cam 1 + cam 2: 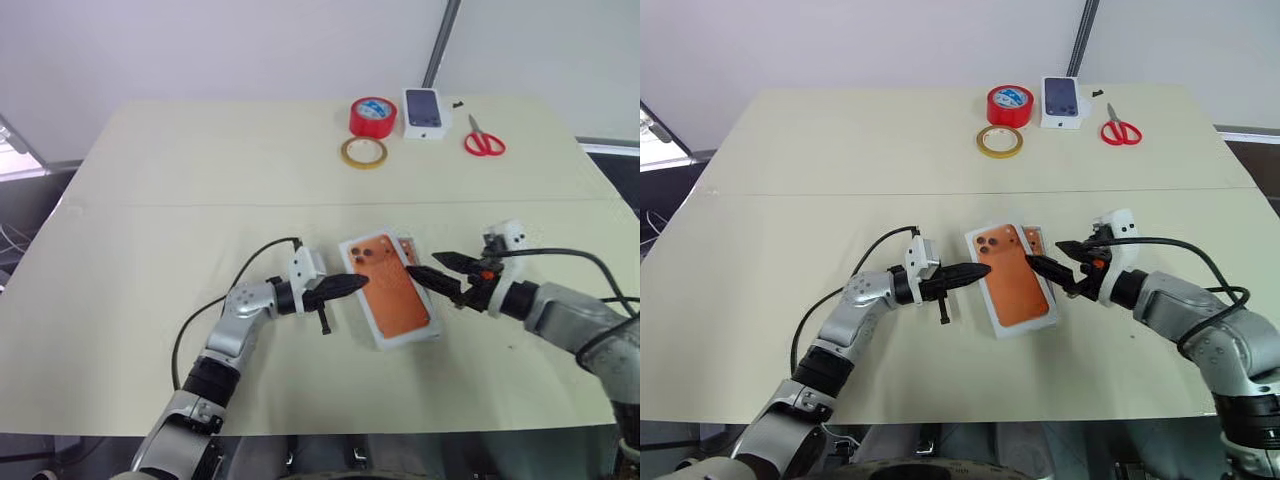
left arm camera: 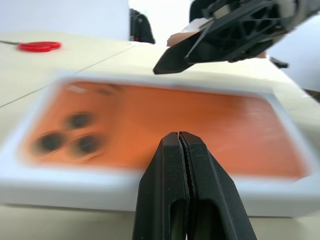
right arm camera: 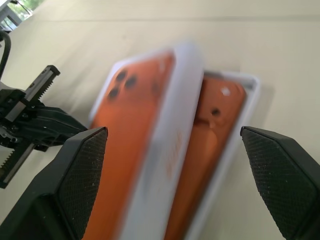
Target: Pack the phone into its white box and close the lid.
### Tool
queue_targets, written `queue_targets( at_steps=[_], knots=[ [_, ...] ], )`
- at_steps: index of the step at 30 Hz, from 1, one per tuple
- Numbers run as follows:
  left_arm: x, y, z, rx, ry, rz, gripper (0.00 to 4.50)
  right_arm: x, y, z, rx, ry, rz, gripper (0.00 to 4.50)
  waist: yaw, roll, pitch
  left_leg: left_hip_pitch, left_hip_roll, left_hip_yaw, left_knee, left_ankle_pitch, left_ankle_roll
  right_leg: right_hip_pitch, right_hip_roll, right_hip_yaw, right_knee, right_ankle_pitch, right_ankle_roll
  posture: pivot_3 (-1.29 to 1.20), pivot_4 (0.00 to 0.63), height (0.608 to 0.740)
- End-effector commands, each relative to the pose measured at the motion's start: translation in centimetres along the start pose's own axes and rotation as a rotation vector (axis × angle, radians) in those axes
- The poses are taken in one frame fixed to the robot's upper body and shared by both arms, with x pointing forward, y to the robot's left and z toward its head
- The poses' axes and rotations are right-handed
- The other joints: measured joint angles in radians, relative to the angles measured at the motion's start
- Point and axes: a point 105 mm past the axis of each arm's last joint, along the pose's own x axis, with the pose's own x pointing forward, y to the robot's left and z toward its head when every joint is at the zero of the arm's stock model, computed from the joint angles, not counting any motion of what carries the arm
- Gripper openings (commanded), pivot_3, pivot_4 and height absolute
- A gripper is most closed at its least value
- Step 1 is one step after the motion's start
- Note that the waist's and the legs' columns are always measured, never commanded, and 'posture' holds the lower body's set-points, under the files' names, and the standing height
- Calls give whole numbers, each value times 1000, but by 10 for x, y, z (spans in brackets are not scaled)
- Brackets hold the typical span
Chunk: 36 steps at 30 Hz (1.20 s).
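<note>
At the table's middle lies a white shell with deep walls and an orange top face showing three lenses [image 1: 390,292], which I take for the lid. It sits askew and tilted over the white box [image 3: 251,84], whose far right corner sticks out. The orange phone [image 3: 216,122] lies inside that box, partly covered. My left gripper [image 1: 356,285] is shut and level, its tips at the lid's left long edge. My right gripper [image 1: 424,264] is open with nothing in it. Its fingers [image 3: 82,165] stand wide apart at the right side of the lid and box.
At the table's far side are a red tape roll [image 1: 373,117], a yellowish tape ring [image 1: 363,152], a small white box with a dark phone picture [image 1: 423,112] and red scissors [image 1: 484,140]. Black cables trail from both wrists.
</note>
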Motion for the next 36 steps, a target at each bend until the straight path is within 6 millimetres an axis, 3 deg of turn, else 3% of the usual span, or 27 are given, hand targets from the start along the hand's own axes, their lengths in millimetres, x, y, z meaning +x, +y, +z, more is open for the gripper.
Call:
queue_targets(
  at_steps=[1,7,9,11,18,23,30,36],
  knots=[
    [-2,9,10,47,-15,31,32,-4,-19,16,-108,-59,-118,4437,5,0,0,0,0,0,0,0,0,0,0,0,0,0,0,0,150,740],
    [-29,16,5,44,53,57,32,-4,-22,12,-207,-47,-143,4437,16,0,0,0,0,0,-1,0,0,-1,0,0,0,0,0,0,150,740],
    [-41,3,-2,-51,123,-23,32,-2,-16,10,-232,-51,-121,4213,14,0,0,0,0,0,-1,0,0,-1,0,0,0,0,0,0,150,740],
    [-50,-9,-5,-115,171,-89,32,-1,-18,10,-250,-61,-138,3691,11,1,0,0,0,0,-1,0,0,-1,0,0,0,0,0,0,150,740],
    [-40,-13,-16,-90,218,-93,32,1,-16,-5,-385,5,-120,109,21,1,0,0,-1,0,0,0,0,0,-1,0,-2,0,0,0,150,740],
    [-29,-11,-22,-67,209,-104,32,-11,-23,-22,-362,51,-120,39,18,3,-1,0,-1,0,-1,0,0,1,-1,0,-2,0,0,0,150,740],
    [-6,-1,-11,-57,142,-68,32,-11,-10,-5,-323,-53,-90,39,18,3,-1,5,-1,0,-1,0,0,5,-1,0,-2,0,0,0,150,740],
    [2,3,-10,-36,130,-50,32,-8,-1,-16,-339,-17,-62,39,18,3,-1,5,-1,0,-1,0,0,4,-1,0,-2,0,0,0,150,740]
  ],
)
